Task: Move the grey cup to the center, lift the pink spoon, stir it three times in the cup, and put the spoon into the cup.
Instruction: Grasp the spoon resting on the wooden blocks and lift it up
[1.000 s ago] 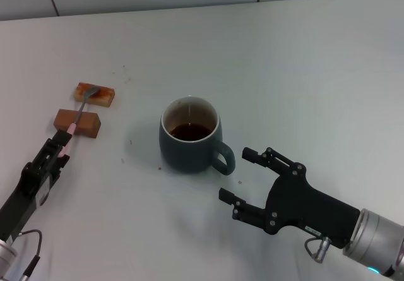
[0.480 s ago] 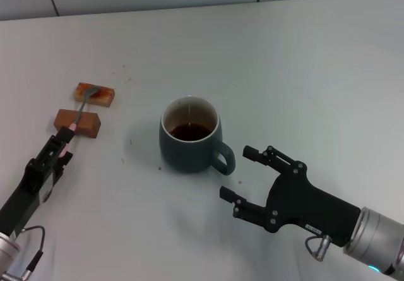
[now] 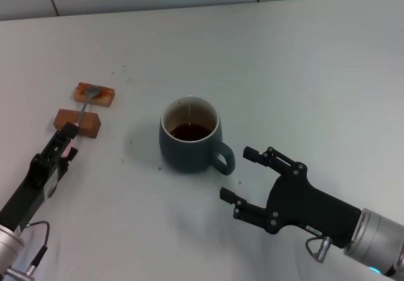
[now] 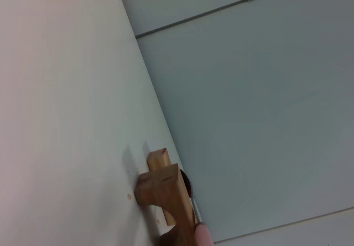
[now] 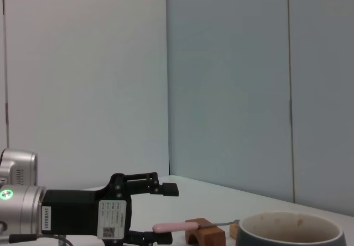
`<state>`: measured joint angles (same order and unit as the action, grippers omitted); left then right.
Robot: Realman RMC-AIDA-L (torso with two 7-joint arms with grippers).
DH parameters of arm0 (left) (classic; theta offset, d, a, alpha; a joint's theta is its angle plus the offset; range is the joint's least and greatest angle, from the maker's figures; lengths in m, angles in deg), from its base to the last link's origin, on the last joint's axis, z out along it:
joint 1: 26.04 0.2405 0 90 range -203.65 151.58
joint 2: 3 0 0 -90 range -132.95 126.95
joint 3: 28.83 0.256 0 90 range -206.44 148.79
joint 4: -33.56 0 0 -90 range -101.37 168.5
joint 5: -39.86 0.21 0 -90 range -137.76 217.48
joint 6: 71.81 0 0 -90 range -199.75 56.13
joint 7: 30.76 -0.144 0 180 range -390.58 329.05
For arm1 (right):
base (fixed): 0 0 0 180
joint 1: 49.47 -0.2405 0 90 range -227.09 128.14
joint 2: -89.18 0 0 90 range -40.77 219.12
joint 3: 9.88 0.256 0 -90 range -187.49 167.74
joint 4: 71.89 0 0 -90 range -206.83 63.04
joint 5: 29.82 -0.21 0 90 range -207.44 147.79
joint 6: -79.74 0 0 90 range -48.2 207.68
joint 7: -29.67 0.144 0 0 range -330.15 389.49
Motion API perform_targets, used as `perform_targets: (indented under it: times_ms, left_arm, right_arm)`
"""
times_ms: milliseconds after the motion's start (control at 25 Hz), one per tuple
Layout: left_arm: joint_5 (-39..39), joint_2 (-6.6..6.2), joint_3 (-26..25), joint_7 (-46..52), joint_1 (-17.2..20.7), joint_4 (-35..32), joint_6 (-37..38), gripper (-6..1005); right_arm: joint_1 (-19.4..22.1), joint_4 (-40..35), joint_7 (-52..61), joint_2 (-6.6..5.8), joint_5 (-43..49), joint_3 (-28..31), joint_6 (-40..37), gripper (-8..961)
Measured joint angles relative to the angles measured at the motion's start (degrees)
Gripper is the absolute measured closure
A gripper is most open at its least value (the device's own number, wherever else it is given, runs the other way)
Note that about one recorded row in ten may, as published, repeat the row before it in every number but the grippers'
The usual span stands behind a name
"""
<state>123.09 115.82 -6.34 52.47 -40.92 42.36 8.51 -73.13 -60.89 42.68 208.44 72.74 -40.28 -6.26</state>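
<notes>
My right gripper (image 3: 245, 175) sits low near the table's (image 3: 315, 72) near edge, jaws wide, empty, just beside the squat blue-grey ceramic mug's (image 3: 189, 136) handle mid-table. Left gripper (image 3: 65, 143), open, reaches in level along the left edge around the pale pink-handled metal spoon's (image 3: 80, 115) handle, propped on two brown blocks (image 3: 77, 122) for finger clearance, I judge.

The grey cup (image 3: 189, 137) is seen upright, a squat blue-grey mug with a cream inside holding dark brown liquid, its loop handle turned toward the robot's right. Well to the cup's left, the pink spoon (image 3: 83, 109) is laid across two brown blocks (image 3: 77, 122), its metal bowl resting on the farther one.
</notes>
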Motion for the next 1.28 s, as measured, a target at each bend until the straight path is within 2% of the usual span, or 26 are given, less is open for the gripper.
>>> perform_targets:
  times_ms: [1280]
  left_arm:
    - [-0.36,0.27,-0.39,0.09,-1.19,0.95,-1.93,196]
  right_arm:
    - [0.67,0.34,0.0,0.0,0.0,-0.18,-0.28,150]
